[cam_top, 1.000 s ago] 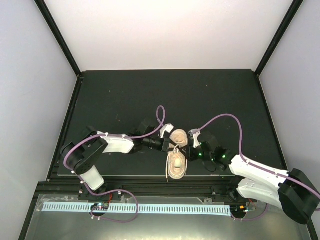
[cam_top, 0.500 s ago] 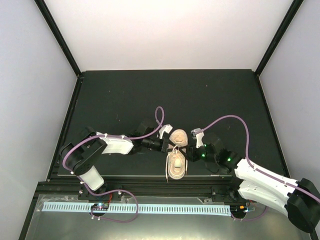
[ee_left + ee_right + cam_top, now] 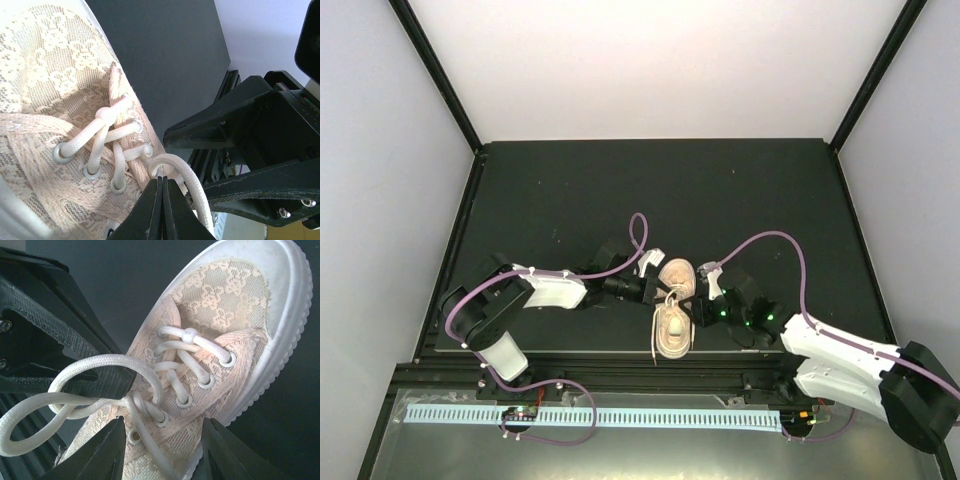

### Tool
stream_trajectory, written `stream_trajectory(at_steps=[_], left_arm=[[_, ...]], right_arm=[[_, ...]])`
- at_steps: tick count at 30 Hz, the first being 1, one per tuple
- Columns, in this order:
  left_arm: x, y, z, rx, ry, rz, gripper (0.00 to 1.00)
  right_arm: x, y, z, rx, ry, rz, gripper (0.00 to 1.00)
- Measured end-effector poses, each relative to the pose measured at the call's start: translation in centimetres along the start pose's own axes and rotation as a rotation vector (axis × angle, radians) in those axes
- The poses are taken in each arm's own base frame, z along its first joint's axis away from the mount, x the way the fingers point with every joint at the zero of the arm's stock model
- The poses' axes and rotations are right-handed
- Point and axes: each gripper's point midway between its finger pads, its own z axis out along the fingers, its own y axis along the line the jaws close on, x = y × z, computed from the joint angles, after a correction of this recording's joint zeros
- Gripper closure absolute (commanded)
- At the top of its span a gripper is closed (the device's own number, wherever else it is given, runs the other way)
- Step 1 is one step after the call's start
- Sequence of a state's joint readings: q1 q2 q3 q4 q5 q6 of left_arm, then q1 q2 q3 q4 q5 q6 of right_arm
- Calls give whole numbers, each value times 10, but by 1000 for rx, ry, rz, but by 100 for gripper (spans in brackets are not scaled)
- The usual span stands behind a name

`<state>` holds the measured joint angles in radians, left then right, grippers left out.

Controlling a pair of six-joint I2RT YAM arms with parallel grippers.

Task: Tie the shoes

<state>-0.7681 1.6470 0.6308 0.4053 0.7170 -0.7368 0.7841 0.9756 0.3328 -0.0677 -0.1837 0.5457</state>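
Between the fingers of the right gripper (image 3: 164,421): open gap, floored by the pale beige-pink lace-up sneaker (image 3: 220,305).
Ahead-left of it: blocked by the closed black left gripper (image 3: 127,375) pinching a cream-white lace loop (image 3: 107,359).
Ahead-right of it: the sneaker's toe and white sole, dark matte tabletop (image 3: 125,280) only beyond.
Right of left gripper: right gripper's black jaws near, leaving only a narrow slot.
Ahead of left gripper: free tabletop.

- From above, my left gripper (image 3: 660,292) and right gripper (image 3: 698,305) meet the shoe (image 3: 674,325) too small for me to read the jaws
- Left wrist: shoe's toe and heel run off frame; whether my closed fingers (image 3: 150,215) pinch the lace (image 3: 190,177) or just sit inside its loop, I cannot tell
- Right wrist: heel is cut off below
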Motion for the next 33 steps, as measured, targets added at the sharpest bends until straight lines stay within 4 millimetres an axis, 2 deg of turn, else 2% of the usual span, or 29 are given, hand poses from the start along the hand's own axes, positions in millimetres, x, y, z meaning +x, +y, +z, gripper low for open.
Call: stream_trajectory(at_steps=[6, 11, 17, 21, 26, 33], left_arm=[[0, 0, 0, 0, 0, 0, 98], [0, 0, 0, 0, 0, 0, 98], [0, 0, 0, 2, 2, 2, 91], [1, -1, 0, 7, 7, 4, 85], [2, -2, 0, 12, 12, 7, 77], [4, -3, 0, 17, 23, 6, 75]], right_arm=[[0, 1, 4, -9, 6, -16, 61], [2, 0, 7, -6, 13, -26, 81], [1, 0, 7, -7, 12, -43, 94], [-1, 2, 6, -12, 10, -47, 98], [-7, 7, 4, -25, -4, -52, 98], [-8, 8, 3, -30, -8, -53, 98]])
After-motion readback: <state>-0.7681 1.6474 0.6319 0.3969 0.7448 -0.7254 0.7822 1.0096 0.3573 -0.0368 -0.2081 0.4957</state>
